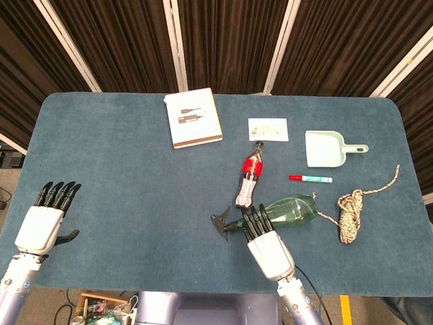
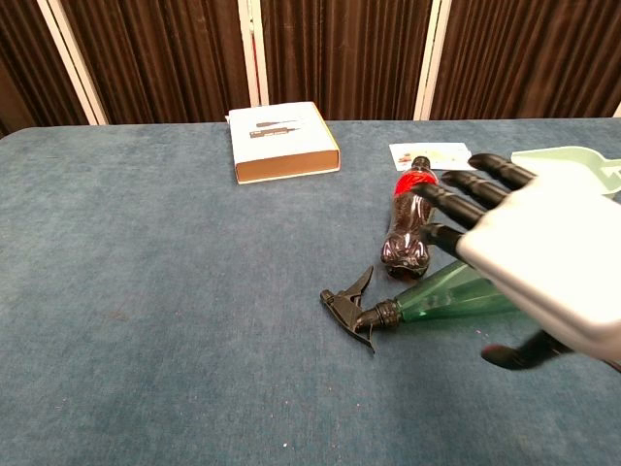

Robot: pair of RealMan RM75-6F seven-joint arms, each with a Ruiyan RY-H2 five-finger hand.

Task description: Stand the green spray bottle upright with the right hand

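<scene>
- Table (image 1: 101,149): blue felt top, dark curtain behind far edge.
- Right hand (image 1: 267,244): near the front edge, right of centre, palm down over the neck end of the green spray bottle (image 1: 291,210). Fingers (image 1: 252,220) straight and spread, tips reaching toward the cola bottle (image 1: 248,179). Nothing gripped; contact with the green bottle cannot be judged. In chest view, hand (image 2: 543,252) covers most of the bottle body, thumb below it.
- Left hand (image 1: 44,220): front-left corner, fingers extended and apart, holding nothing.
- Green spray bottle: lying on its side, right of centre toward the front edge; black trigger head (image 2: 351,306) pointing left, wide base pointing right toward the rope (image 1: 350,213).
- White box (image 1: 194,118): flat, near the far edge, left of centre.
- Dustpan (image 1: 328,147): pale green, toward the right edge, handle pointing right.
- Rope: coiled tan bundle near the right edge, one loose end trailing up-right, another toward the spray bottle base.
- Cola bottle: lying flat at centre, red label, cap toward far edge, base just beside the trigger head.
- White card (image 1: 268,128): flat, just beyond the cola cap.
- Pen (image 1: 310,179): red cap, between dustpan and spray bottle.
</scene>
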